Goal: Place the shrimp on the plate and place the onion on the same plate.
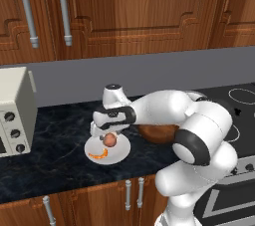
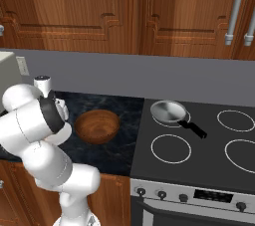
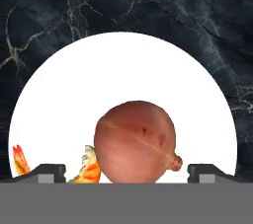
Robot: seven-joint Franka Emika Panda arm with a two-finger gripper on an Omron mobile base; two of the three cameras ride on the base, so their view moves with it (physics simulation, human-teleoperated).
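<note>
The round white plate [image 1: 121, 154] [image 3: 128, 70] lies on the dark marble counter. On it rests the pinkish-brown onion [image 1: 110, 140] [image 3: 134, 141], and the small orange shrimp [image 1: 98, 156] [image 3: 89, 168] curls beside it near the plate's front rim. My gripper [image 1: 106, 133] [image 3: 127, 171] hangs straight over the plate, pointing down. It is open: in the hand view its two fingertips [image 3: 47, 171] stand wide on either side of the onion, with a gap on each side.
A brown wooden bowl [image 2: 97, 126] [image 1: 158, 133] sits right of the plate, partly behind my arm. A grey frying pan [image 2: 168, 111] with a black handle is on the stove [image 2: 199, 145]. A cream toaster oven [image 1: 14, 113] stands at the counter's left end.
</note>
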